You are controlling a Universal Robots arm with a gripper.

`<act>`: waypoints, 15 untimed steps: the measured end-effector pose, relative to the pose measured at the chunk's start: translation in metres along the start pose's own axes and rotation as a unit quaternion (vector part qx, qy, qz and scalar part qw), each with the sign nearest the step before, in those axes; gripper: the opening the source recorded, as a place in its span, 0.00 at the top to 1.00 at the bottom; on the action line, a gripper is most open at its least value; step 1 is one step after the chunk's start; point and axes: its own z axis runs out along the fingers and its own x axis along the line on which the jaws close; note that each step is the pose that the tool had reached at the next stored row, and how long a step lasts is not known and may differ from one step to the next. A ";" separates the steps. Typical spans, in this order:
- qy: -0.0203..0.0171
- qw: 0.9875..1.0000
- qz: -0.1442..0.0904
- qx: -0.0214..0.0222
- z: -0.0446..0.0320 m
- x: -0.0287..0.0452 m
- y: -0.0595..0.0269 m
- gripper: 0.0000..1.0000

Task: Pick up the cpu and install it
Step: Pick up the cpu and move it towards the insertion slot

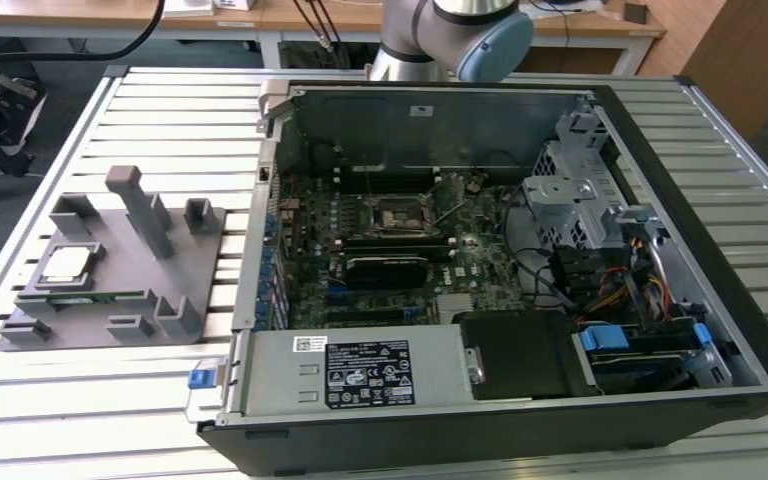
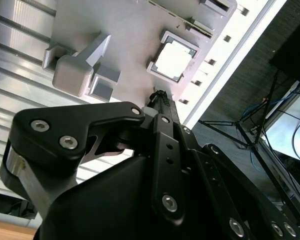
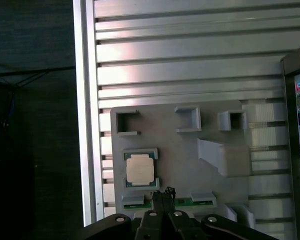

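- Small flat square cpu (image 1: 68, 264) with a shiny silver-grey metal top lies flat in a shallow square nest on the grey moulded fixture plate (image 1: 200, 265). It also shows in both wrist views (image 2: 173, 60) (image 3: 140, 168).
- In the exterior view the plate sits on the slatted aluminium table (image 1: 157, 110), at about nine o'clock from the open black computer case (image 1: 738, 260) and just beside it.
- On the plate, the cpu is toward the nine o'clock edge. The long thin green memory stick (image 1: 91, 296) lies just beside it at six o'clock. A tall grey post (image 1: 137, 205) stands near it at about two o'clock.
- The black square socket frame (image 1: 395, 215) sits on the green motherboard (image 1: 398, 270) inside the case, at about three o'clock from the cpu and well apart from it.
- The robot arm (image 1: 444, 40) enters at twelve o'clock from the case.
- Black gripper (image 3: 163, 192) (image 2: 157, 96) hangs above the plate. In the first wrist view its tips lie over the memory stick (image 3: 185, 203), just beside the cpu and apart from it.
- The fingers look pressed together with nothing between them. The tips are small and dark, so this reading is fair but not certain.
- The cpu is not lifted.
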 end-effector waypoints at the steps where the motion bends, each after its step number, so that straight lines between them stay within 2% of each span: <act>1: 0.000 1.000 0.000 0.000 0.0003 0.0000 0.0000 0.89; 11: 0.002 1.000 0.000 0.001 0.0108 0.0000 -0.0007 0.89; 15: 0.002 1.000 -0.009 0.001 0.0144 0.0009 -0.0035 0.89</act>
